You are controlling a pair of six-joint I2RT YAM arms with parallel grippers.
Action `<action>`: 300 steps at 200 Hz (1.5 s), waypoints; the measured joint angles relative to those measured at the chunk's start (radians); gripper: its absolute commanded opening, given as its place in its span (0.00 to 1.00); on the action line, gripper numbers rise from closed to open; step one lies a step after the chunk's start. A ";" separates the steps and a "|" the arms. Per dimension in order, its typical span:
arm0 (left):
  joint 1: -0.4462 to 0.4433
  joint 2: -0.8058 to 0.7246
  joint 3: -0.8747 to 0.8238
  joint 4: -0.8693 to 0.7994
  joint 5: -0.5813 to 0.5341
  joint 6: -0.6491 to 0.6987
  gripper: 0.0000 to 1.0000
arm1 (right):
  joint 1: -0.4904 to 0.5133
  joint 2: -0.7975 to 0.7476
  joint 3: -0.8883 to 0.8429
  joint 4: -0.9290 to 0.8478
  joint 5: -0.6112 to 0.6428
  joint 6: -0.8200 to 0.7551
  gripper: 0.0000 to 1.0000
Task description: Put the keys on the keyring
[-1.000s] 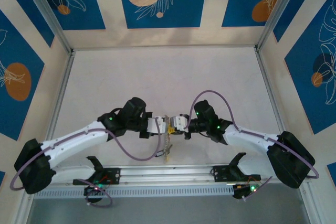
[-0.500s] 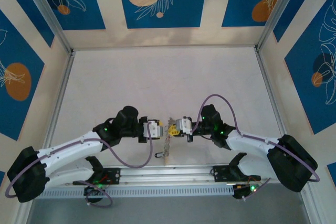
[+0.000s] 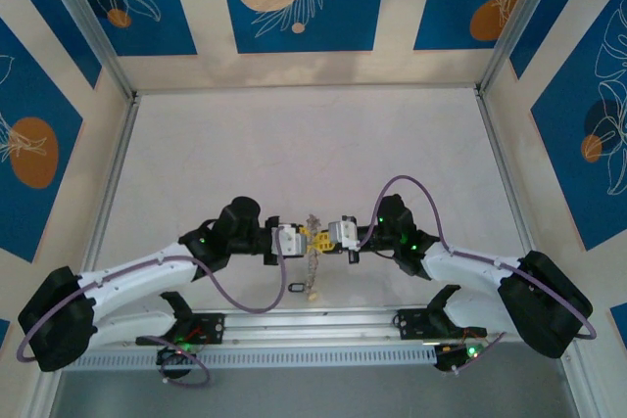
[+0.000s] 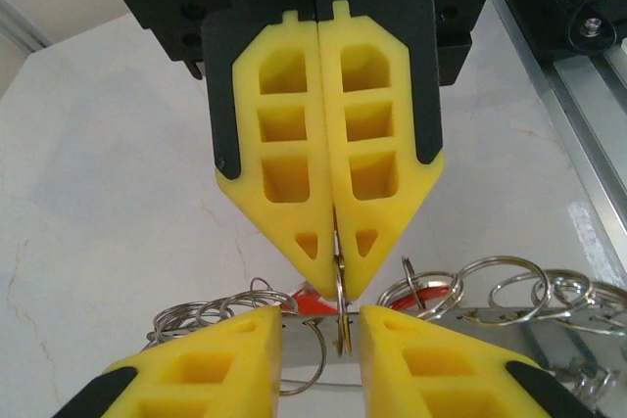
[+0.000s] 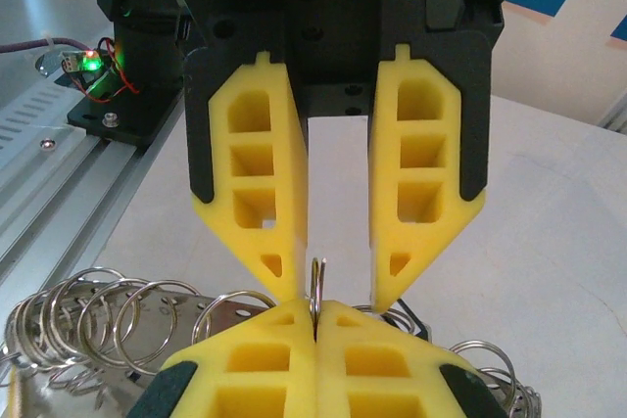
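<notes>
My right gripper point(image 3: 327, 234) point(image 5: 315, 312) is shut on the keyring point(image 5: 316, 281), a thin double wire ring seen edge-on. It holds the ring above the table near the front rail. My left gripper point(image 3: 300, 238) point(image 4: 320, 320) faces it tip to tip, and its jaws stand open on either side of the keyring point(image 4: 340, 335) with a gap on both sides. Below the two grippers hangs a bundle of small keys point(image 3: 312, 267) and silvery rings point(image 4: 509, 286). Red tags point(image 4: 431, 297) show among them.
A perforated metal strip point(image 4: 558, 320) carries several of the rings point(image 5: 118, 315). A small dark loop point(image 3: 294, 289) hangs from the end of the strip just before the aluminium front rail point(image 3: 313, 325). Frame posts and patterned walls close in the back and both sides.
The left gripper drew back to the left from the right gripper, then came in again and now straddles the ring. The right gripper stayed shut on the ring and shifted slightly.
</notes>
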 measured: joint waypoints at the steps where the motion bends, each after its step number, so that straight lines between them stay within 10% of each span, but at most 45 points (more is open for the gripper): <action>1: 0.000 0.000 0.000 0.000 0.000 0.000 0.25 | 0.000 0.000 0.000 0.000 0.000 0.000 0.00; 67: 0.000 0.008 -0.008 0.008 -0.004 -0.007 0.00 | -0.008 0.000 0.000 0.001 -0.001 0.000 0.00; 134: -0.008 0.000 0.063 -0.163 -0.075 0.037 0.00 | 0.035 0.000 0.023 -0.063 0.101 -0.048 0.23; 300: -0.042 0.158 0.302 -0.487 -0.156 0.091 0.00 | 0.067 0.035 0.029 -0.103 0.217 -0.031 0.22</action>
